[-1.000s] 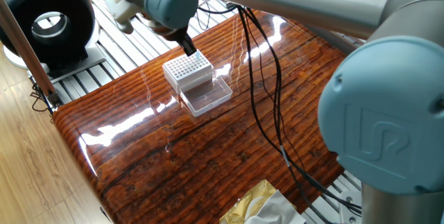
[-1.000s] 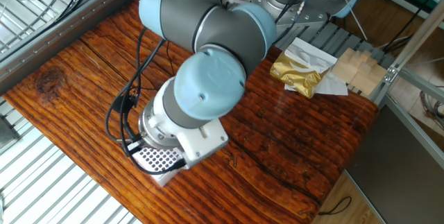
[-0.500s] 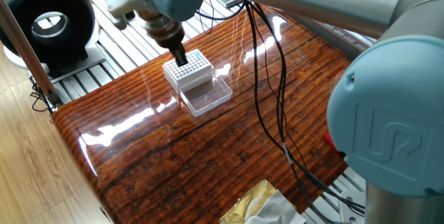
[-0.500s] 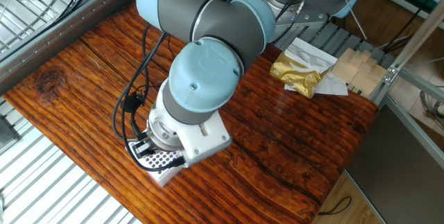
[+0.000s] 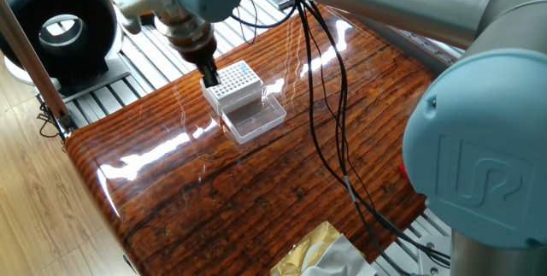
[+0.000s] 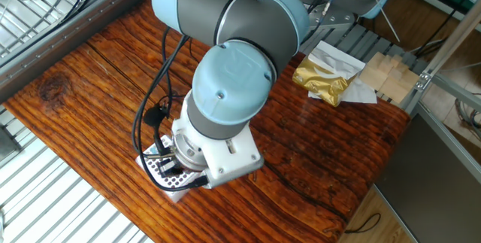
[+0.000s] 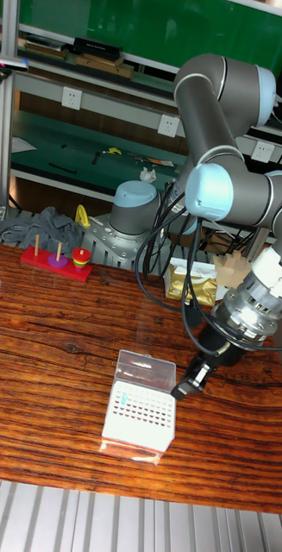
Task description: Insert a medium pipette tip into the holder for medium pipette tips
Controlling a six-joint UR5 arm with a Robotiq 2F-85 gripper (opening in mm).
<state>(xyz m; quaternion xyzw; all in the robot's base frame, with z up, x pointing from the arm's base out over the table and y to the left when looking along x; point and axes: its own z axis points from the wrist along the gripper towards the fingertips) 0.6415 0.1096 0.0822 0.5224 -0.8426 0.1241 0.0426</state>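
The holder for medium pipette tips [image 5: 232, 83] is a small clear box with a white grid of holes, standing on the wooden table with its clear lid [image 5: 255, 120] swung open beside it. My gripper [image 5: 210, 78] hangs at the holder's left edge, its dark fingers pressed together. In the tall fixed view the gripper [image 7: 189, 388] sits just right of the holder [image 7: 141, 414], close to its top. No pipette tip can be made out between the fingers. In the other fixed view the wrist hides only part of the gripper and part of the holder [image 6: 162, 172].
Black cables [image 5: 326, 96] trail from the arm across the table. A gold foil bag [image 6: 325, 77] and wooden blocks [image 6: 391, 74] lie at one end. A black ring-shaped device [image 5: 60, 28] stands off the table. A coloured ring toy [image 7: 59, 257] sits far left.
The gripper has moved from over the holder's far right corner, across the grid, to its left edge. The holder has not moved.
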